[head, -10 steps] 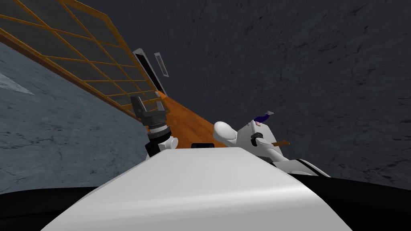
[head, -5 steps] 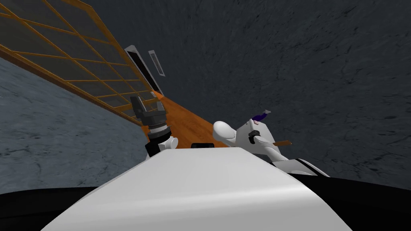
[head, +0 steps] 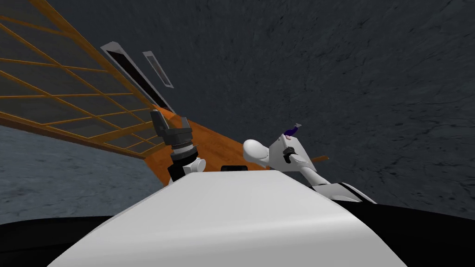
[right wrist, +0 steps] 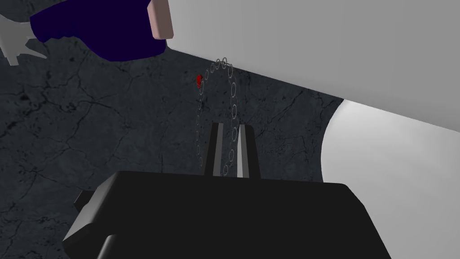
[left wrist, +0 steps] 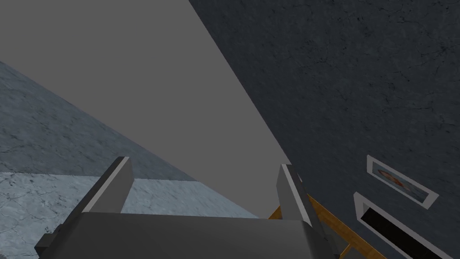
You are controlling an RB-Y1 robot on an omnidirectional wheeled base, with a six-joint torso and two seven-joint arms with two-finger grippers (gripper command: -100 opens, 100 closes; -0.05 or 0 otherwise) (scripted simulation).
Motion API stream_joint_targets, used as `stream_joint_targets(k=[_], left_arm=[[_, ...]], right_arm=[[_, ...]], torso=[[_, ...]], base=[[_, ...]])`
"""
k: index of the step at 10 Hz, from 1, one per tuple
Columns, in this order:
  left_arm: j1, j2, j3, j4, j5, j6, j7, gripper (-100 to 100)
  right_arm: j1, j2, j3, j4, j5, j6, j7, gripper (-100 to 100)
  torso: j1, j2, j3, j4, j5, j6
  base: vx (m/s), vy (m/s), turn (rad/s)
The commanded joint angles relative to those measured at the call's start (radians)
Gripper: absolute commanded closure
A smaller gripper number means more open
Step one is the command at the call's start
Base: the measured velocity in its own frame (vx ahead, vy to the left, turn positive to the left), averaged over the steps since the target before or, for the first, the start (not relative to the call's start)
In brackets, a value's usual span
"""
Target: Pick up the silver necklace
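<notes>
- The right pincer (right wrist: 229, 128) has its two blades nearly together, clamped on the silver necklace (right wrist: 233, 92).
- The chain rises from between the blades, loops over and hangs back down just beside them. A small red pendant (right wrist: 199, 81) sits on the loop's outer side.
- Beyond the loop, a dark blue object (right wrist: 99, 31) shows against a dark cracked wall (right wrist: 90, 135).
- The left pincer (left wrist: 204, 164), raised near the wooden lattice (head: 69, 92), has its blades spread wide apart.
</notes>
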State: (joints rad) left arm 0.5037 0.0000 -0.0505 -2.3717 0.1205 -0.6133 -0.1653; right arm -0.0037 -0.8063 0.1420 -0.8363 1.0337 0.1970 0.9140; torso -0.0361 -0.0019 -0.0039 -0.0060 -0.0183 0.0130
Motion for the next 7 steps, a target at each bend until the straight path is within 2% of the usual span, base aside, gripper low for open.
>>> stream_joint_targets(k=[1, 2, 3, 4, 5, 6, 7], left_arm=[[0.0, 0.0, 0.0, 0.0, 0.0, 0.0, 0.0, 0], [0.0, 0.0, 0.0, 0.0, 0.0, 0.0, 0.0, 0], [0.0, 0.0, 0.0, 0.0, 0.0, 0.0, 0.0, 0], [0.0, 0.0, 0.0, 0.0, 0.0, 0.0, 0.0, 0], [0.0, 0.0, 0.0, 0.0, 0.0, 0.0, 0.0, 0], [0.0, 0.0, 0.0, 0.0, 0.0, 0.0, 0.0, 0], [0.0, 0.0, 0.0, 0.0, 0.0, 0.0, 0.0, 0]], right_arm=[[-0.018, 0.018, -0.017, -0.05, 0.022, -0.024, 0.05, 100], [-0.018, 0.018, -0.017, -0.04, 0.049, -0.024, 0.045, 100], [-0.018, 0.018, -0.017, -0.05, 0.022, -0.024, 0.067, 100], [-0.033, 0.034, -0.029, -0.098, 0.034, -0.044, 0.102, 100], [-0.033, 0.034, -0.029, -0.102, 0.034, -0.044, 0.136, 100], [-0.041, 0.035, -0.025, -0.086, 0.032, -0.04, 0.114, 100], [-0.041, 0.035, -0.028, -0.086, 0.035, -0.043, 0.119, 0]], torso=[[0.0, 0.0, 0.0, 0.0, 0.0, 0.0], [0.001, -0.003, -0.001, 0.0, 0.001, 0.001], [0.002, -0.003, -0.002, -0.001, 0.001, 0.002], [0.0, 0.0, 0.0, 0.0, 0.0, 0.0], [0.001, -0.002, -0.001, 0.0, 0.001, 0.001], [0.001, -0.003, -0.002, -0.001, 0.001, 0.002], [-0.001, 0.0, -0.001, -0.001, 0.0, 0.0]], base=[[0.105, 0.043, -0.324], [0.113, 0.056, -0.371], [0.049, 0.029, -0.144], [0.09, 0.028, -0.367], [0.105, 0.046, -0.379], [0.039, 0.026, -0.072], [0.007, 0.005, 0.01]])
